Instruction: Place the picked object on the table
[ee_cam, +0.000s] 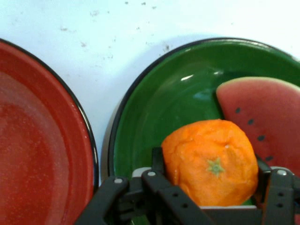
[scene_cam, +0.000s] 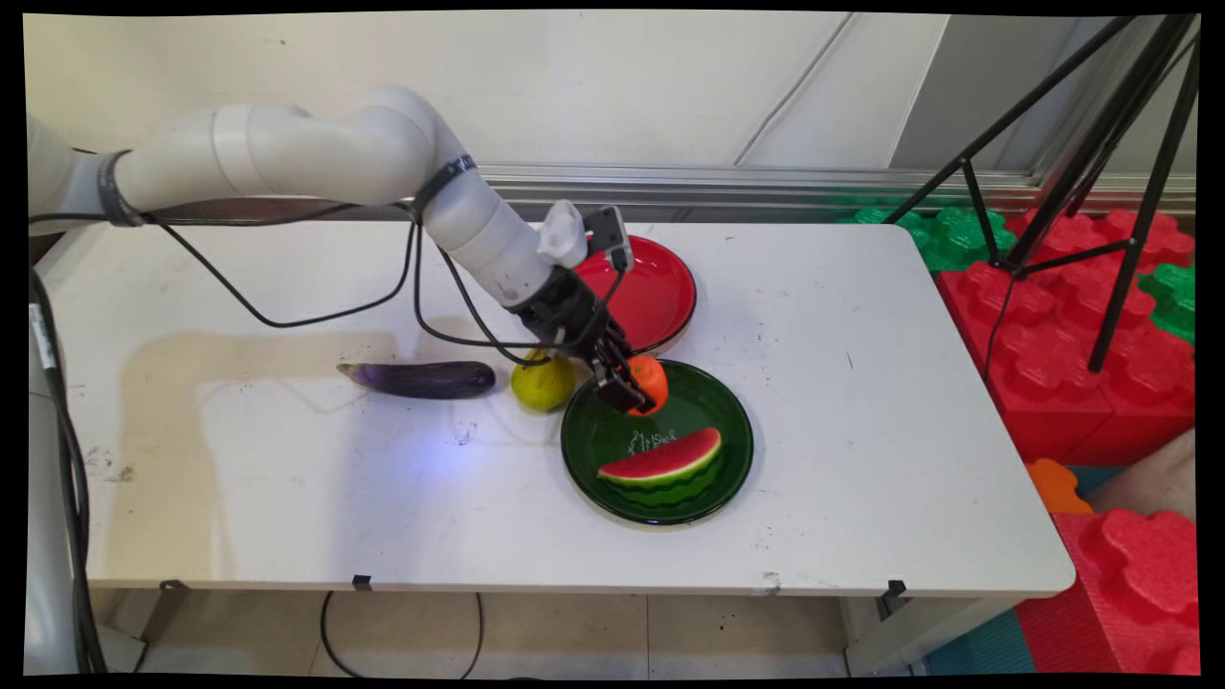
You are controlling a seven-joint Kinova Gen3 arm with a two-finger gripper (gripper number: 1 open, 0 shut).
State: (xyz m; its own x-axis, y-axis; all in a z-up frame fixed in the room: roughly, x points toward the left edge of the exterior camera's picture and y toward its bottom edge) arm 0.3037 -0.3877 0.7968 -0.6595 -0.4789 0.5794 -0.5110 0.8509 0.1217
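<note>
Toward the tabletop's left-middle lies a purple eggplant (scene_cam: 421,379) on its side, then a yellow-green pear (scene_cam: 543,384) just beside the green plate (scene_cam: 727,469). Both sit bare on the white table (scene_cam: 861,383), off any plate. Next, the gripper (scene_cam: 639,390) is clamped on an orange (ee_cam: 211,161), fingers pressed against both its sides, right over the green plate's far rim, so it looks carried, not resting. A watermelon slice (scene_cam: 665,464) sits on that plate's near half. Behind, toward the far edge, there's a red plate (scene_cam: 660,287) with nothing on it. No readable writing anywhere.
</note>
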